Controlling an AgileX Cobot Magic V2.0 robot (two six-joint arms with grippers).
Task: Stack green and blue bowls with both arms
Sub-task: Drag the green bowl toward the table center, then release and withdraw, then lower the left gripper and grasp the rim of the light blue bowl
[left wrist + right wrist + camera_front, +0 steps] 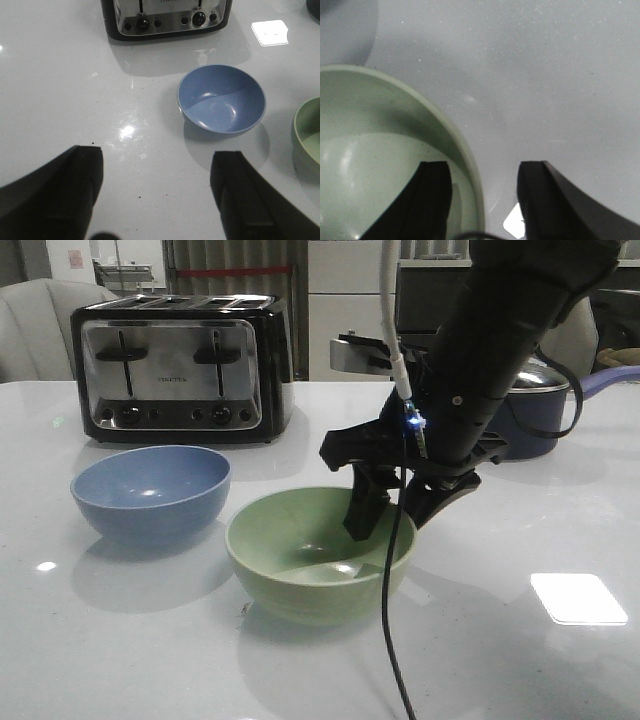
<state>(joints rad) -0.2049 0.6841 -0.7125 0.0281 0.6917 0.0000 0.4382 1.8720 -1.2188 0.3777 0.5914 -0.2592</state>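
The pale green bowl (320, 555) stands upright on the white table, front centre. The dusty blue bowl (151, 490) stands to its left, apart from it. My right gripper (392, 510) is open and straddles the green bowl's right rim (465, 155), one finger inside the bowl and one outside, not closed on it. My left gripper (157, 172) is open and empty above bare table; in its wrist view the blue bowl (221, 98) lies ahead of it and the green bowl's edge (307, 130) shows at the side. The left arm does not show in the front view.
A black and chrome toaster (180, 365) stands at the back left, behind the blue bowl. A dark blue lidded saucepan (535, 405) stands at the back right behind the right arm. A black cable (392, 610) hangs from the right arm across the green bowl's front.
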